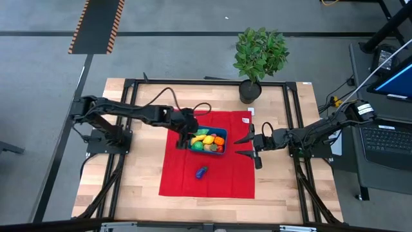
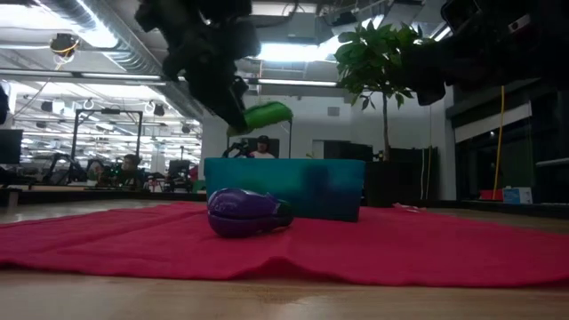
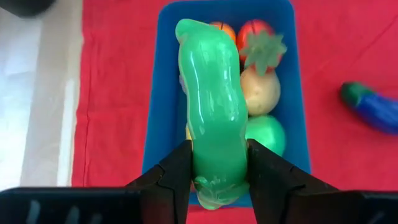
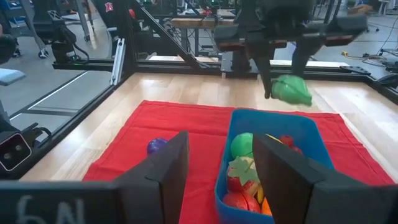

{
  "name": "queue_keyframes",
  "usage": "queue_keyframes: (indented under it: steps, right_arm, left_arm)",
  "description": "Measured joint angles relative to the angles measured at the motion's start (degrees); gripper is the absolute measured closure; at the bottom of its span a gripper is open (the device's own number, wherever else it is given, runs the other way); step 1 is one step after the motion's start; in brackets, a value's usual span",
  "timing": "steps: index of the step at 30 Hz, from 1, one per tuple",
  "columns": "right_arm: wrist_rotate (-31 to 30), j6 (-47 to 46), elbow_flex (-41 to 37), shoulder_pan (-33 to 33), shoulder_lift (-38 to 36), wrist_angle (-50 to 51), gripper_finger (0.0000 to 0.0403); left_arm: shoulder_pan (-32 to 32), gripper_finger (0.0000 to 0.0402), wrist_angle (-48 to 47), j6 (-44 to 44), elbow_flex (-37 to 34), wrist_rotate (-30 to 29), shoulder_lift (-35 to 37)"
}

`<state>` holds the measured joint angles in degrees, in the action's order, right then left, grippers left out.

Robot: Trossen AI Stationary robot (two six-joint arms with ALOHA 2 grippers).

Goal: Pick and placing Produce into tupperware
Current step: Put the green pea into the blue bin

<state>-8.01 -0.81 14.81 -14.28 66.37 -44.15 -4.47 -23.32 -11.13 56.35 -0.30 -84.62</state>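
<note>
Left gripper clamped on a glossy green plastic toy cucumber, held in the air just over the dark teal-blue rectangular plastic tupperware, above the container's end nearest the table's left edge. Tupperware sits on the large red cloth at mid-table, already packed with small toy produce: a red strawberry-like piece with green cap, a tan potato-like piece, a round green piece, orange bits. Right gripper waits spread wide and empty just beside the container's opposite end, toward the table's right edge. A purple toy eggplant with green stem lies loose on the cloth, nearer the table's front edge, apart from the container. Risks, as a guess: the cucumber is long and the bin crowded, so on release it could land on the pile and roll out over the rim, or tip off the near wall onto the cloth; lowering further might press the contents or nudge the container toward the right gripper. A leafy potted plant stands at the table's back edge, out of the way.
</note>
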Motion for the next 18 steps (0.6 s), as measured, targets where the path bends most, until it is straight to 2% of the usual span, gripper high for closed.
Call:
queue_keyframes:
  steps: [9,18]
  right_arm:
    - [0.1,-0.1,0.0,0.0,0.0,1.0,0.0224]
    - [0.1,-0.2,0.0,0.0,0.0,2.2,0.0224]
  left_arm:
    - [-1.2,0.0285,-4.6,-4.1,5.7,0.0,-8.5]
    - [-1.6,0.0285,-5.0,-6.1,7.1,0.0,-12.9]
